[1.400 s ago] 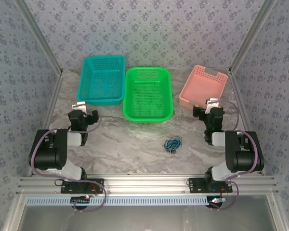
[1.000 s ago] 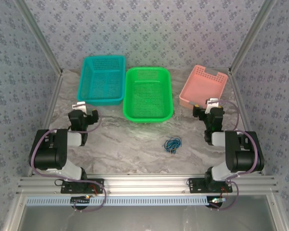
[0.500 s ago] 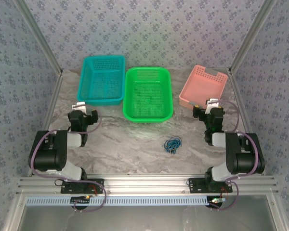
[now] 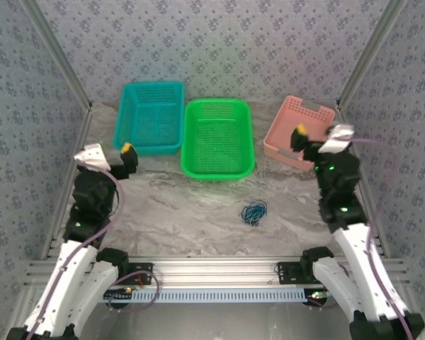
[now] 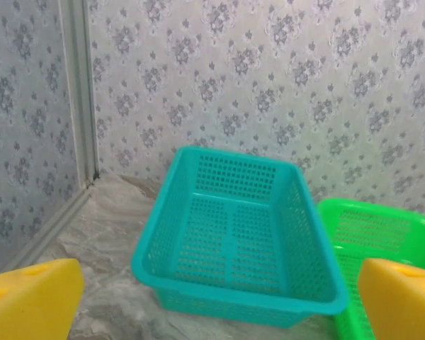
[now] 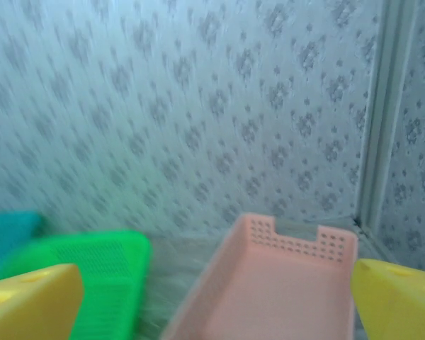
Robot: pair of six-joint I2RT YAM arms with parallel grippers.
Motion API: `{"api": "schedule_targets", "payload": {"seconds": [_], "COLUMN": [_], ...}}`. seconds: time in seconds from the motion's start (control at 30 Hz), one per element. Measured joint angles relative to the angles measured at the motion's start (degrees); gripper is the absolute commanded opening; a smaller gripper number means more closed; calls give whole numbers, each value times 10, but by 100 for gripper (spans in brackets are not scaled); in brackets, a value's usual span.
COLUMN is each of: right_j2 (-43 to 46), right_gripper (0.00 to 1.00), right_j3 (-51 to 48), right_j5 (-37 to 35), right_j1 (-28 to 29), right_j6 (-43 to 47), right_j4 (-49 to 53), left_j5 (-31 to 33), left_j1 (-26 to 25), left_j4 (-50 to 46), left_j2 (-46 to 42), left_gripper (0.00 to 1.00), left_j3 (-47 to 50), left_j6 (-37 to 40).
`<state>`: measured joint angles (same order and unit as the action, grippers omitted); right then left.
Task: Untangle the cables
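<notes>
The green basket (image 4: 217, 138) has a teal basket (image 4: 150, 117) to its left and a pink basket (image 4: 297, 127) to its right. In front of it, the mostly blue cables (image 4: 254, 212) lie on the grey marbled worktop (image 4: 177, 205). The walls (image 4: 219, 42) behind it carry a pale grey-blue floral print. The left claw (image 5: 214, 304) and the right claw (image 6: 216, 304) have yellow pads (image 5: 32, 301).

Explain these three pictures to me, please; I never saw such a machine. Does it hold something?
It is a robot with two arms fixed at the near edge of a table. One picture looks down from above; the other two come from a camera on each wrist, so the yellow fingers there are its own. On the table stand a teal basket, a green basket and a pink basket, with a tangle of cables in front. The left hand and the right hand are open and hold nothing.
</notes>
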<state>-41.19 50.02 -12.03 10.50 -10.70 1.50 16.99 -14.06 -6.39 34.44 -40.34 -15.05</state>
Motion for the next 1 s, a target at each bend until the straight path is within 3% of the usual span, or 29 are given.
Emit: {"api": "schedule_targets", "payload": {"seconds": [0.03, 0.1, 0.17, 0.2, 0.27, 0.4, 0.5, 0.63, 0.73, 0.8, 0.9, 1.0], "right_j2": [-1, 1, -7, -17, -41, -119, -163, -173, -163, -137, -117, -162], "right_gripper": [99, 73, 50, 46, 46, 53, 54, 54, 61, 69, 70, 71], "right_j3": [56, 131, 159, 156, 110, -53, -130, -129, -120, -114, -62, 21], "right_j5": [12, 60, 102, 111, 109, 99, 99, 85, 61, 47, 49, 64], "right_j1": [-2, -7, 6, 29, 103, 247, 274, 273, 256, 211, 89, -37], "right_j6": [-35, -90, -136, -163, -216, -316, -365, -396, -418, -421, -409, -389], "right_j4": [44, 113, 177, 208, 245, 284, 309, 317, 335, 354, 371, 367], "left_j5": [-17, -94, -169, -203, -235, -197, -142, -80, -59, -51, -40, -27], "left_j1": [6, 24, 28, 19, -38, -287, -431, -520, -548, -555, -555, -555], "left_j4": [-39, -82, -115, -131, -158, -184, -191, -169, -132, -117, -104, -101], "left_j2": [11, 27, 42, 57, 90, 133, 146, 209, 275, 314, 342, 334], "left_gripper": [99, 94, 75, 69, 66, 64, 57, 51, 49, 48, 47, 48], "left_j3": [-40, -93, -111, -113, -108, -41, 11, 40, 39, 33, 19, 6], "left_j6": [-27, -86, -141, -167, -207, -283, -340, -400, -428, -438, -445, -445]}}
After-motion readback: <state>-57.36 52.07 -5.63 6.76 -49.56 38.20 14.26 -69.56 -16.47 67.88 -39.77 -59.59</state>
